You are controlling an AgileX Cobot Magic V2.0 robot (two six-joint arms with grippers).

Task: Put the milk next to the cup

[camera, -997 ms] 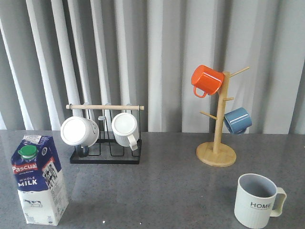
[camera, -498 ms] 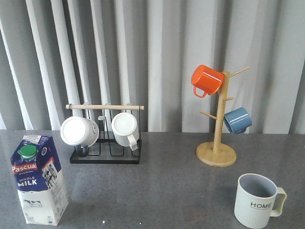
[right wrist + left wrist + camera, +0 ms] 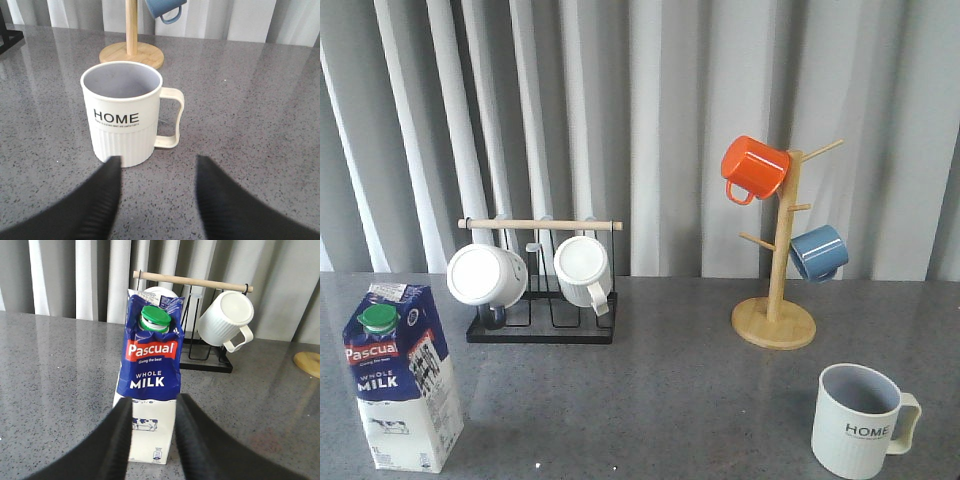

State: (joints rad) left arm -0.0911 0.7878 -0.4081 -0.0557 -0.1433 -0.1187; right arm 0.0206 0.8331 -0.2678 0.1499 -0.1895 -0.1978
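Note:
The milk [image 3: 402, 380], a blue-and-white carton with a green cap, stands upright at the front left of the grey table. The cup [image 3: 858, 422], a pale ribbed mug marked "HOME", stands at the front right, handle to the right. Neither gripper shows in the front view. In the left wrist view my left gripper [image 3: 154, 399] is open, and the milk [image 3: 150, 355] stands just beyond its fingertips, facing the gap. In the right wrist view my right gripper [image 3: 157, 159] is open and holds nothing. The cup [image 3: 122, 115] sits just past its tips, a little to one side.
A black wire rack [image 3: 540, 330] with a wooden bar holds two white mugs behind the milk. A wooden mug tree [image 3: 775, 320] carries an orange mug [image 3: 753, 168] and a blue mug [image 3: 818, 252] behind the cup. Bare grey tabletop lies between milk and cup.

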